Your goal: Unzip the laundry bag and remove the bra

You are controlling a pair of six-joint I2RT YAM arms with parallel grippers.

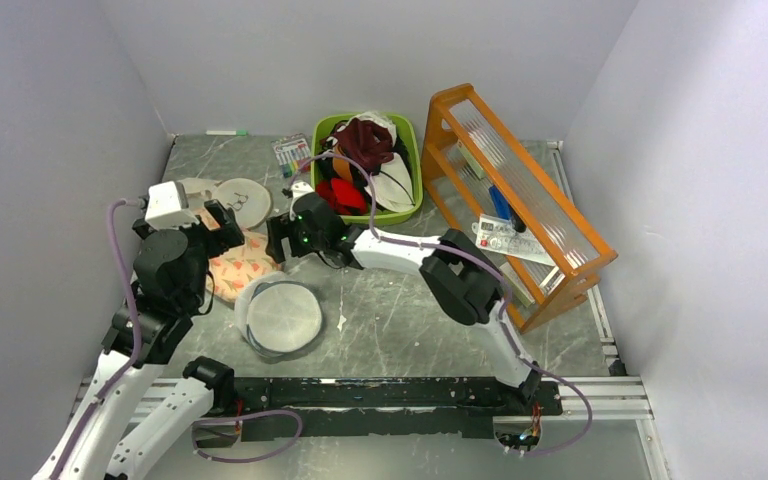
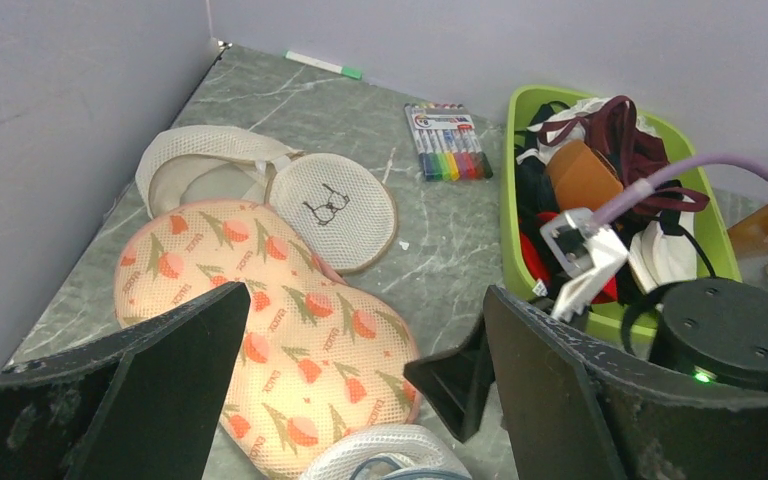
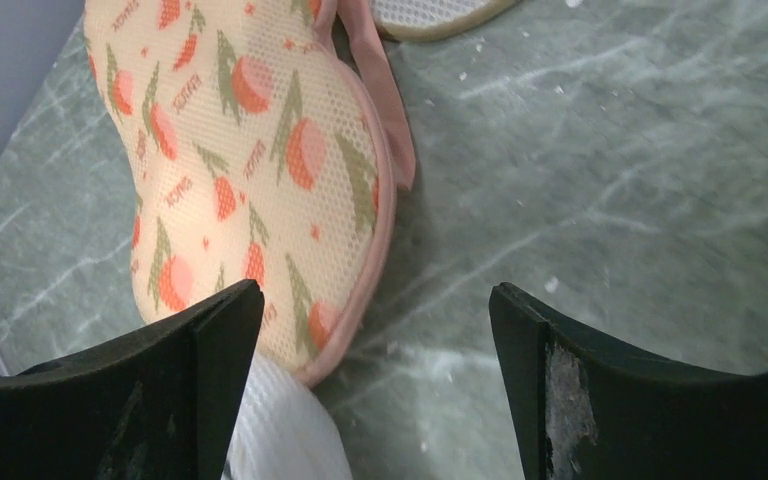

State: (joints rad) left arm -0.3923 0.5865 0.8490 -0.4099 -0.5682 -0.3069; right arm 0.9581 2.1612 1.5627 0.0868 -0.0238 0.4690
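The laundry bag (image 1: 242, 272) lies zipped on the table at the left, a bean-shaped cream case with red flowers (image 2: 280, 340) and a pink zip edge (image 3: 388, 120). My left gripper (image 1: 222, 228) hovers open over its far end, nothing between its fingers (image 2: 367, 300). My right gripper (image 1: 278, 240) is open low beside the bag's right edge; the bag's pink-edged corner (image 3: 250, 150) lies between its fingers (image 3: 377, 300), untouched. In the left wrist view one right finger (image 2: 460, 380) shows next to the bag. The bra is hidden.
A round white mesh disc (image 1: 282, 315) overlaps the bag's near end. A beige mesh bag (image 2: 330, 205) lies just behind it. Markers (image 1: 292, 153), a green basket (image 1: 415, 170) of garments and an orange rack (image 1: 520, 200) stand at the back and right.
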